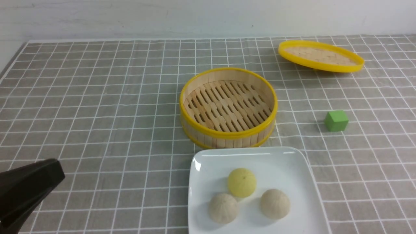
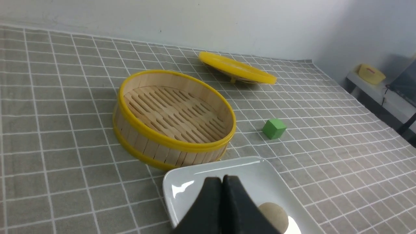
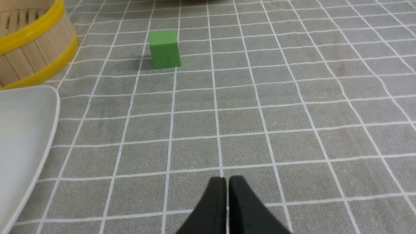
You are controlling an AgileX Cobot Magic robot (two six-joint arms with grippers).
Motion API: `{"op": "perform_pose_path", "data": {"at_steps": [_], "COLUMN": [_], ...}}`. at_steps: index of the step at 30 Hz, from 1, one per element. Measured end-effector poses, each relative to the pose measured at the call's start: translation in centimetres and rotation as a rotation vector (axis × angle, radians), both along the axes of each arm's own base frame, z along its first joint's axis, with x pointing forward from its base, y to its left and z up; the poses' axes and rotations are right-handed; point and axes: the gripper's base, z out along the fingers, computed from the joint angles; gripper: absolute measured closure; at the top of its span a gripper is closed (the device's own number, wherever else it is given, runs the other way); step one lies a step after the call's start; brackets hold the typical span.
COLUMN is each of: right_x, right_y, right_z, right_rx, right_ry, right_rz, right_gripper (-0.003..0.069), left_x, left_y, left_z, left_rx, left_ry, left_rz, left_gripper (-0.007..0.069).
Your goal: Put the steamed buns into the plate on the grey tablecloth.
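The grey tablecloth (image 1: 97, 107) is covering the whole table, its thin white grid running across it. Read the front view as a clock centred on the plate (image 1: 292, 169), with 12 pointing away from you.

The white square plate is sitting nearest you and is holding all three of the task's buns. The yellow bun (image 1: 241, 182) is resting near its middle. The left pale bun (image 1: 223, 208) is lying just beside it at its 7 o'clock, and the right pale bun (image 1: 275, 203) is sitting slightly apart at its 4 o'clock.

At the plate's 12 o'clock, the bamboo steamer (image 1: 227, 138) is standing just beside the far rim, its slatted floor showing bare. At 1 o'clock, well apart, the yellow-rimmed lid (image 1: 321, 56) is lying tilted with its woven face up. At 2 o'clock the green cube (image 1: 336, 121) is sitting on the cloth.

Your left gripper (image 2: 222, 178) is hovering at 9 o'clock, its fingers pressing together and carrying nothing. Its wrist view is catching a single pale bun (image 2: 274, 217); you cannot tell which one. Your right gripper (image 3: 226, 179) is appearing only in its own wrist view, pinched closed and holding nothing, over bare cloth with the cube ahead.

A pale wall (image 1: 208, 16) is backing the table. Only the left wrist view is showing a small yellow object (image 2: 371, 74) on a low shelf past the cloth's edge on the cube's side.
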Motion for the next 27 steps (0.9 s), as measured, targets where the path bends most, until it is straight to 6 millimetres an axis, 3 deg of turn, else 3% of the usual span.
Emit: {"op": "perform_pose_path", "data": {"at_steps": [8, 19, 27], "right_x": [0.0, 0.0, 0.0], "right_y": [0.0, 0.0, 0.0], "right_z": [0.0, 0.0, 0.0], "right_rx": [0.001, 0.001, 0.001], "right_ry": [0.000, 0.000, 0.000], "right_rz": [0.000, 0.000, 0.000], "right_gripper": [0.0618, 0.0603, 0.0590], "left_x": [0.2, 0.2, 0.4], "left_y": [0.6, 0.8, 0.3], "left_z": [-0.8, -1.2, -3.9], "left_rx": [0.115, 0.148, 0.159], "left_ry": [0.027, 0.056, 0.011], "left_rz": [0.054, 0.071, 0.036], "left_gripper": [0.0606, 0.0594, 0.0588]}}
